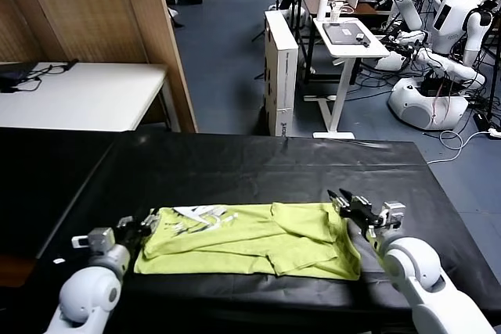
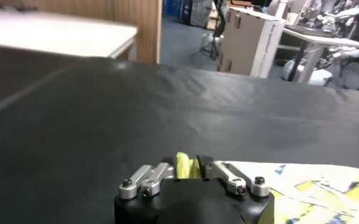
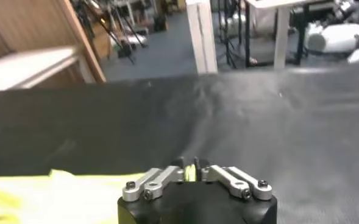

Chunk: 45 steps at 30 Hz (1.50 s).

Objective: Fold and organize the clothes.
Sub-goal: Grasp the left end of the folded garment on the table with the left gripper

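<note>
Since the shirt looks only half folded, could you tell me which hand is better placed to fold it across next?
Roughly even, perhaps the right: the right hand sits at the T-shirt's bunched, sleeve-heavy end, while the left hand sits at the flatter printed end. Each touches its own edge.

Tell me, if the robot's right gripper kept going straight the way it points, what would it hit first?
Probably nothing soon. The right gripper points away from the robot, past the T-shirt, over bare black table; depth is hard to judge.
</note>
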{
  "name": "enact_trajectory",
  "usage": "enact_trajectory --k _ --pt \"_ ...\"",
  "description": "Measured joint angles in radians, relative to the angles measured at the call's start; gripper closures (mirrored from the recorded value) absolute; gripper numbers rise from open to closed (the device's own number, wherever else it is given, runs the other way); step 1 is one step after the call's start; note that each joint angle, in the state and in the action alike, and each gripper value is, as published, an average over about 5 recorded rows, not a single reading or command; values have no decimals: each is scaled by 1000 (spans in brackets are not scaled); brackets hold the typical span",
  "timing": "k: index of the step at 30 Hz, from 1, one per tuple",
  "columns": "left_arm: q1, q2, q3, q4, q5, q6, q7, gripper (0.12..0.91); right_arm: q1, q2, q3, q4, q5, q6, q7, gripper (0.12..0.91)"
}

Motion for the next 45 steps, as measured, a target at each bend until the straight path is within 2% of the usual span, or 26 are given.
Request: enact_trajectory --k 2,4,6,12,15,22,29,36,45 --pt "17 24 -11 -19 -51 5 -46 173 -23 -21 19 25 -38 29 -36 186" --pt "37 52 -23 -43 -105 16 -85 139 -55 -41 44 54 -57 71 -70 134" --pt "62 83 -42 -73 -167 45 -92 126 -97 -57 76 83 -67 132 -102 122" --pt "150 156 -147 -169 -404 197 -9 123 -260 -68 182 154 -68 317 -184 118" --pt "186 169 -189 -190 -480 228 43 123 -336 -57 226 185 -50 367 -214 118" --pt "200 168 -215 -178 -515 232 129 123 -428 -38 278 230 -51 400 -223 118" --pt "180 163 -206 -119 -485 232 178 123 -466 -21 296 253 -62 403 -221 118" --pt "176 169 -188 -56 -478 232 193 123 -480 -16 307 257 -68 404 -221 118" --pt "177 148 -170 -51 -469 229 202 123 -478 -5 289 260 -80 399 -219 118"
